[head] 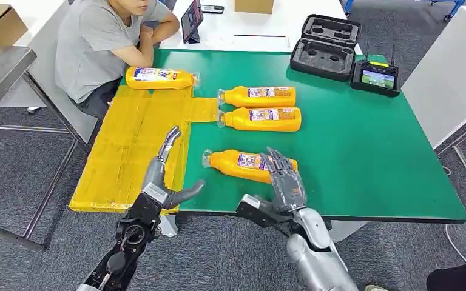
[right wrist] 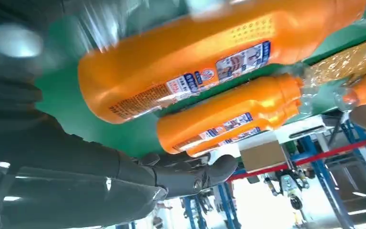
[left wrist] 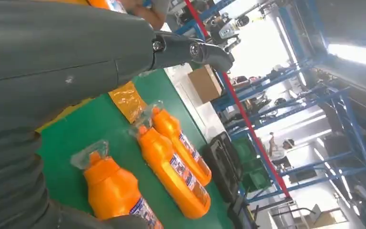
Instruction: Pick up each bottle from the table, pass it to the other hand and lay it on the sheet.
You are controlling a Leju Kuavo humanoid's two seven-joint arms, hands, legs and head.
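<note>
Three orange bottles lie on the green table (head: 370, 151). The nearest bottle (head: 243, 162) (right wrist: 209, 57) has its cap toward the yellow sheet (head: 133, 145). My right hand (head: 286, 179) (right wrist: 76, 167) hovers over that bottle's base end with fingers spread, gripping nothing. Two more bottles (head: 258, 96) (head: 261, 118) lie side by side farther back. A fourth bottle (head: 159, 77) rests on the far end of the sheet. My left hand (head: 164, 176) (left wrist: 76, 62) is open above the sheet's near right edge, and in its wrist view the three table bottles (left wrist: 114, 191) (left wrist: 174, 174) (left wrist: 181, 143) lie beyond it.
A person in a grey shirt (head: 97, 42) sits at the table's far left corner, beside the sheet. A black foam case (head: 324, 45) and a controller with a screen (head: 376, 76) stand at the far right. The rest of the green table's right half is bare.
</note>
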